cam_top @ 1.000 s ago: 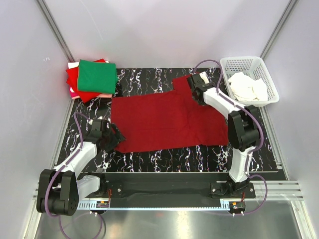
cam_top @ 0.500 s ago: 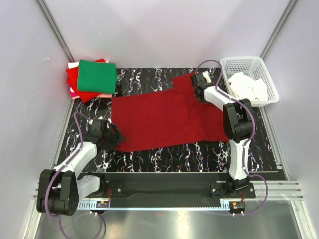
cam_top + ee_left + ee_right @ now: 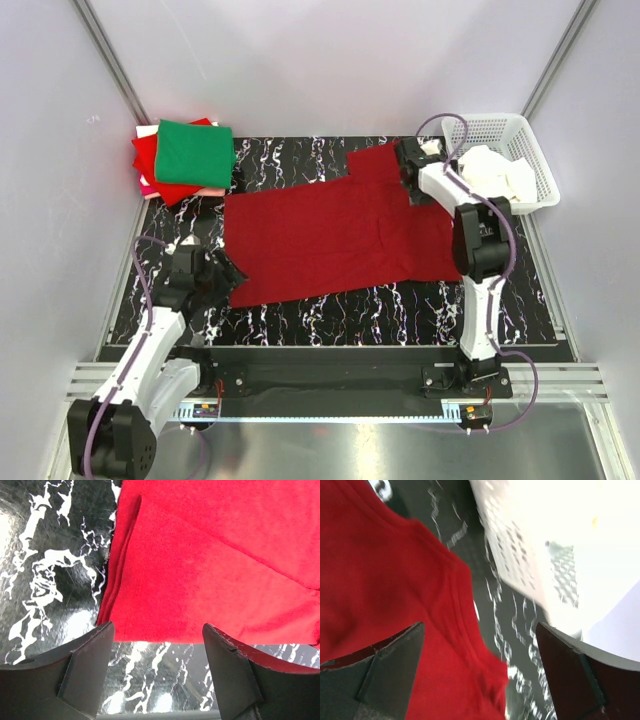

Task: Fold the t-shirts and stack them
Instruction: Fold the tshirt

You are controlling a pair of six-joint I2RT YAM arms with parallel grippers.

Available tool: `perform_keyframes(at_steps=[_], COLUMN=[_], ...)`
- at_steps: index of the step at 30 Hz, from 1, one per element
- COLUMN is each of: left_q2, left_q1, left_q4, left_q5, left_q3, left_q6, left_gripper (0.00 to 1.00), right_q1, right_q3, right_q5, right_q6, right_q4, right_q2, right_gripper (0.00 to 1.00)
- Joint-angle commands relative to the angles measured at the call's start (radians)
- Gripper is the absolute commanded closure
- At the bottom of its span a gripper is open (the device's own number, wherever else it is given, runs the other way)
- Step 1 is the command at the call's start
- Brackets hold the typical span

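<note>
A dark red t-shirt lies spread flat on the black marbled mat. At the back left sits a stack of folded t-shirts with a green one on top, a bright red one below it and a pink edge showing. My left gripper stands open just off the shirt's near left corner, with the shirt's near edge showing between its fingertips. My right gripper hangs open over the shirt's far right sleeve, holding nothing.
A white lattice basket with white cloth inside stands at the back right, close beside my right arm; its wall fills the upper right of the right wrist view. Pale walls enclose the mat on three sides.
My right gripper has opened and let go of the far right sleeve after drawing it a little to the right. My left arm has pulled back slightly toward the near left.
</note>
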Motion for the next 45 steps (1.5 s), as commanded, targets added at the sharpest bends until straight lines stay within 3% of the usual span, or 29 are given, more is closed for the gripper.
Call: perform_keyframes(at_steps=[1,5,7,8,12,16,19,23,31,35,43,45], left_q2=[-0.049,-0.078,-0.095,-0.101,-0.125,-0.112,-0.104,-0.093,-0.027,-0.007,0.072,0.097], left_q1=[-0.008,-0.025,-0.046,-0.069,-0.134,-0.152,-0.160,-0.168,-0.172,-0.172,-0.174,-0.174], left_q4=[-0.061,-0.119,-0.147,-0.154,-0.171,-0.153,-0.139,-0.118,-0.030,0.004,0.062,0.094], left_q5=[-0.007,-0.004,-0.010,-0.015,-0.063,-0.073,-0.082,-0.090,-0.090,-0.121,-0.182,-0.193], left_q3=[0.069,0.097,0.099,0.097,0.069,0.036,0.023,0.008,-0.059,-0.085,-0.110,-0.110], left_q6=[-0.021,-0.044,-0.062,-0.081,-0.124,-0.141,-0.145,-0.147,-0.145,-0.151,-0.156,-0.154], left_gripper=[0.22,0.22,0.22,0.22,0.21,0.21,0.21,0.21,0.19,0.11,0.09,0.12], right_q1=[-0.034,-0.091,-0.131,-0.187,-0.324,-0.390,-0.409,-0.412,-0.501,-0.541,-0.547,-0.547], right_q3=[-0.053,-0.382,-0.513,-0.653,-0.954,-1.078,-1.138,-1.221,-1.180,-1.160,-1.146,-1.146], right_q5=[-0.098,-0.390,-0.438,-0.490,-0.734,-0.962,-1.029,-1.009,-0.954,-0.989,-1.040,-1.046], right_q6=[0.189,0.322,0.397,0.427,0.496,0.525,0.565,0.599,0.570,0.559,0.547,0.544], right_q4=[-0.075,-0.006,0.043,0.066,0.239,0.305,0.389,0.452,0.468,0.474,0.494,0.497], right_q2=[-0.272,-0.624,-0.744,-0.871,-1.080,-1.050,-1.042,-1.025,-0.924,-0.869,-0.818,-0.817], right_gripper=[0.00,0.00,0.00,0.01,0.06,0.16,0.20,0.24,0.34,0.53,0.67,0.72])
